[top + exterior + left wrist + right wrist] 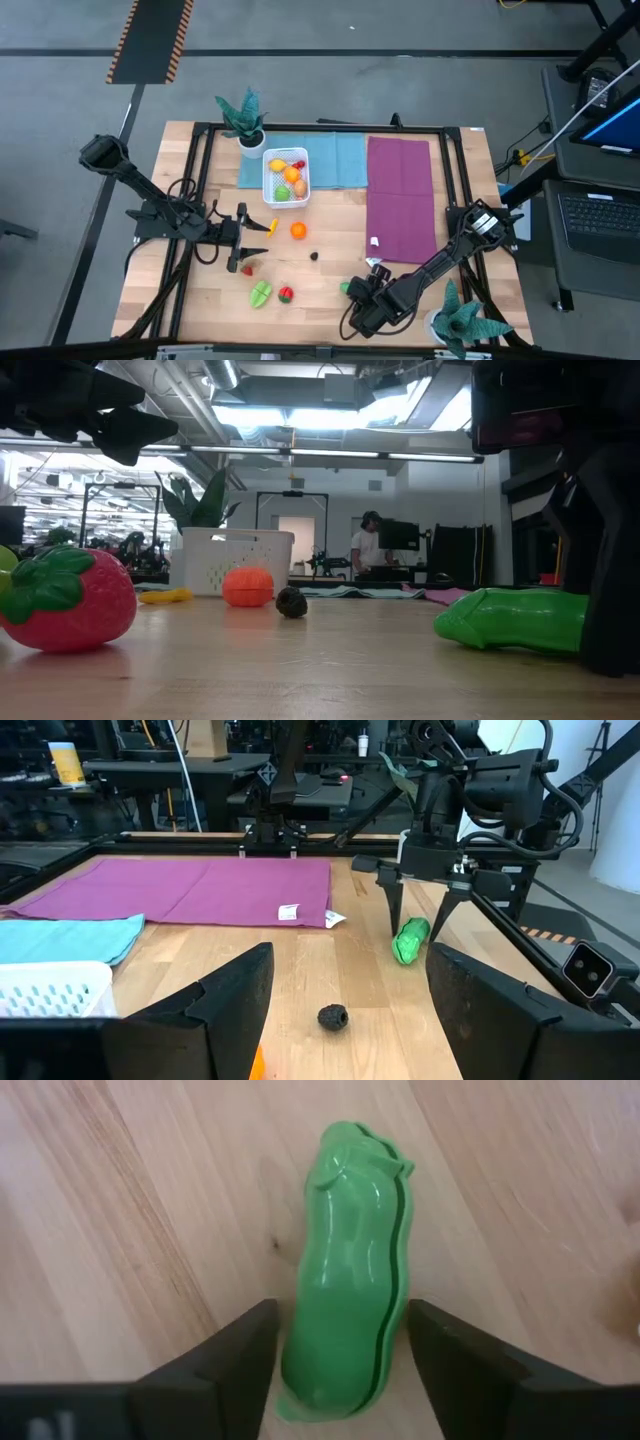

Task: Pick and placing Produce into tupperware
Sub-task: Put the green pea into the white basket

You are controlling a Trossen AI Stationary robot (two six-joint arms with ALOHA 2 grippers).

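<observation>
A green pea pod [345, 1280] lies on its side on the wooden table near the front right [346, 287]. My right gripper [345, 1350] comes down on it, open, with one finger on each long side of the pod. The white tupperware [286, 176] stands at the back centre with several pieces in it. An orange [298, 230], a yellow piece [268, 224], a dark piece [314, 255], a strawberry [286, 293] and a green piece [260, 294] rest on the table. My left gripper [240, 238] hovers level at the left, open and empty. My right gripper has its fingers [240, 1355] close beside the pod's two long sides [300, 1330], near one end of it. They slant steeply down from above and lie across the pod. Whether they touch it I cannot tell. The pod lies flat on the table.
A purple cloth [400, 195] lies at the right and a teal cloth [335, 158] under the tupperware. Potted plants stand at the back left [245, 120] and front right [462, 322]. A black frame [200, 180] borders the table. A person [368, 545] stands far behind.
</observation>
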